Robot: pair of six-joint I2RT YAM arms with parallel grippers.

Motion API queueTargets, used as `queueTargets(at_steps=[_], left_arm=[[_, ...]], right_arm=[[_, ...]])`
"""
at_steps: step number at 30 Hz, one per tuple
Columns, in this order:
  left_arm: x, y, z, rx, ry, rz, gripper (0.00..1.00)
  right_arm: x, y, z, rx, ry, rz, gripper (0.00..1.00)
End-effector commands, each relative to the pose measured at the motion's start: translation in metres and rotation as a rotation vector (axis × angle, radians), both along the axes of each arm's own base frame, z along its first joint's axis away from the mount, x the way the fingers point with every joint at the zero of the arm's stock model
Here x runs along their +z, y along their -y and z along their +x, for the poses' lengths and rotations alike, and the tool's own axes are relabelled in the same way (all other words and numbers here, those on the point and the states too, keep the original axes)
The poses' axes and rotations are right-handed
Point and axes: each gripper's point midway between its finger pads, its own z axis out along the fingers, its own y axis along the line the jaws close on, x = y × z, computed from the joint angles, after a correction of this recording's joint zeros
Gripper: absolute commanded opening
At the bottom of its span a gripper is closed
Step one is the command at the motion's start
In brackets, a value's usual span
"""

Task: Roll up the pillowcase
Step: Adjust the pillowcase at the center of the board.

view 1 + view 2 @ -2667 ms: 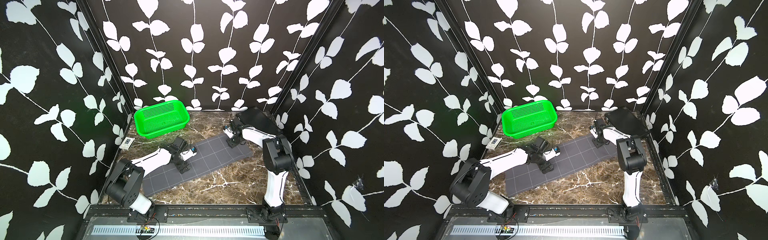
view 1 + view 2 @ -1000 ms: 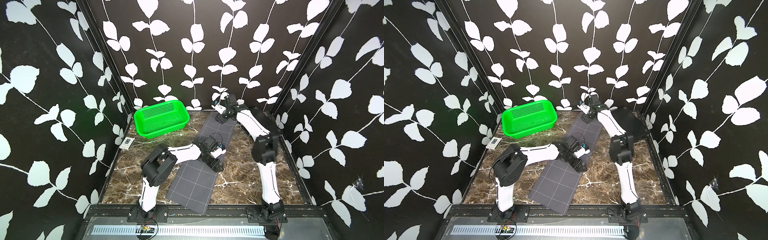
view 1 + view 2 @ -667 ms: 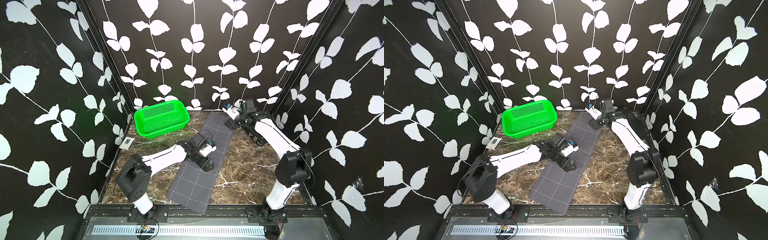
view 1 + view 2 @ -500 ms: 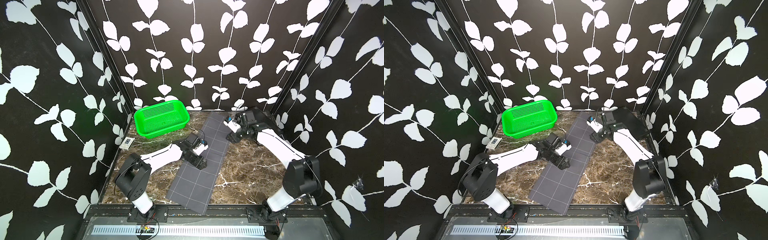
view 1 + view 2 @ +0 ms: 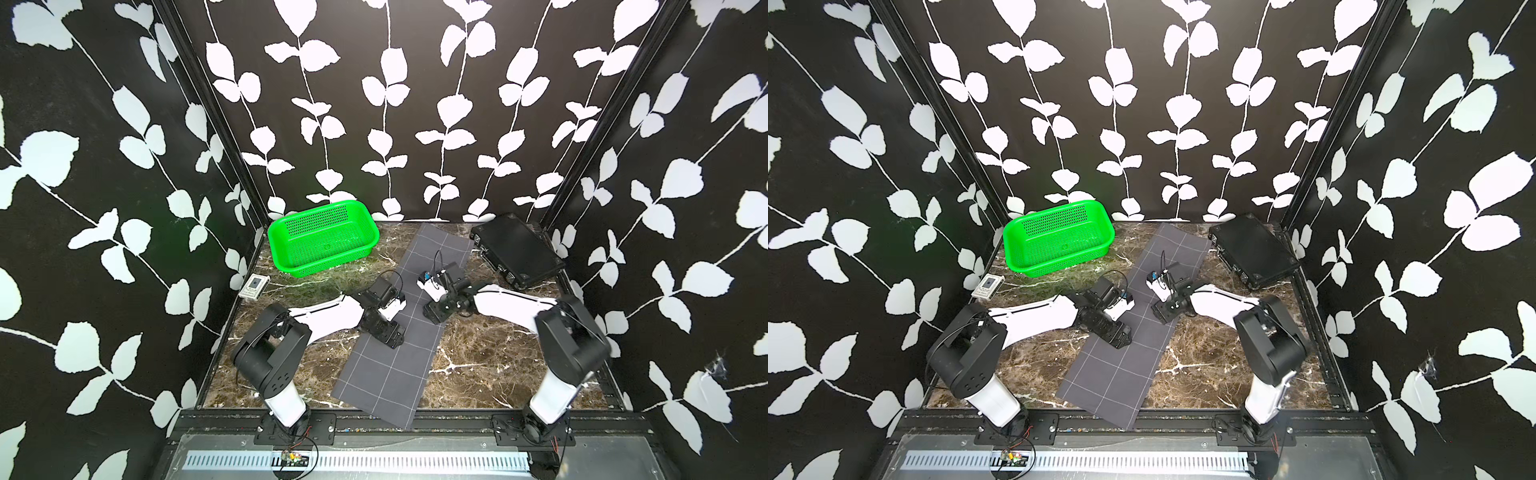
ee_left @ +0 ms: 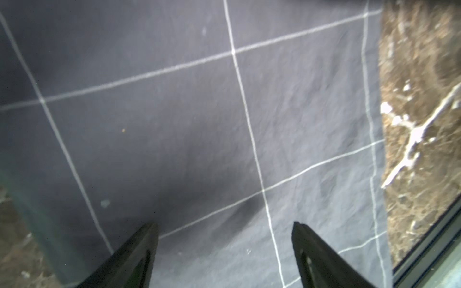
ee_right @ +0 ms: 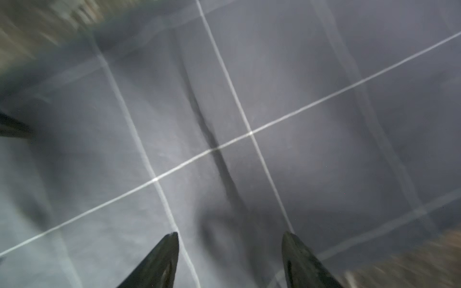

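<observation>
The pillowcase (image 5: pixel 390 368) (image 5: pixel 1121 374) is a dark grey cloth with thin white grid lines. It lies flat as one long strip, running from the back wall to the table's front edge, where its near end overlaps the black rail. My left gripper (image 5: pixel 392 337) (image 5: pixel 1120 337) hovers low over the strip's left side near its middle. Its jaws are open over bare cloth (image 6: pixel 224 229). My right gripper (image 5: pixel 434 312) (image 5: pixel 1162 314) is over the strip's right side, a little farther back. It is open too, with a long crease in the cloth (image 7: pixel 229 237) ahead of it.
A green basket (image 5: pixel 324 237) stands at the back left. A black rigid flat case (image 5: pixel 517 249) lies at the back right. A small white device (image 5: pixel 254 286) sits by the left wall. Brown marble tabletop (image 5: pixel 478 365) shows on both sides of the cloth.
The right arm has swung from the cloth's far end back to its middle, and its jaws are partly open. The left gripper drew back toward the left edge. The cloth stayed put over the last second.
</observation>
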Motion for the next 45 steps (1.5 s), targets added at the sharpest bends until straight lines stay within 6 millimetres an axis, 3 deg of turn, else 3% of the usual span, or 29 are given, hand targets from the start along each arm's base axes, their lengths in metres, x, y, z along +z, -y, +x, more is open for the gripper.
queueTargets(at_steps=[1,12,19,22,26,30,32,35,45], left_arm=[[0.003,0.006,0.009,0.023,-0.017,-0.049,0.85],[0.005,0.016,0.014,0.044,-0.037,-0.086,0.85],[0.000,0.011,0.033,0.039,-0.020,-0.054,0.86],[0.004,0.007,0.043,0.048,-0.015,-0.066,0.86],[0.024,0.001,0.043,0.038,-0.003,-0.058,0.86],[0.049,-0.010,0.031,0.075,0.000,-0.068,0.86],[0.059,-0.021,0.020,0.117,0.001,-0.063,0.86],[0.062,-0.043,-0.002,0.186,-0.046,-0.015,0.86],[0.041,-0.086,-0.075,0.432,-0.281,0.039,0.79]], right_arm=[[0.006,-0.004,0.029,0.008,0.062,-0.061,0.68],[-0.017,-0.007,0.065,0.002,0.006,-0.160,0.67],[-0.012,-0.010,0.092,0.008,0.036,-0.158,0.67],[-0.003,-0.014,0.100,0.035,0.065,-0.131,0.67],[0.029,-0.024,0.095,0.106,0.132,-0.052,0.69],[0.058,-0.022,0.072,0.145,0.183,0.007,0.71],[0.069,-0.025,0.053,0.186,0.194,0.030,0.71],[0.071,-0.030,0.012,0.273,0.189,0.025,0.72],[0.077,-0.085,-0.122,0.495,0.223,0.129,0.73]])
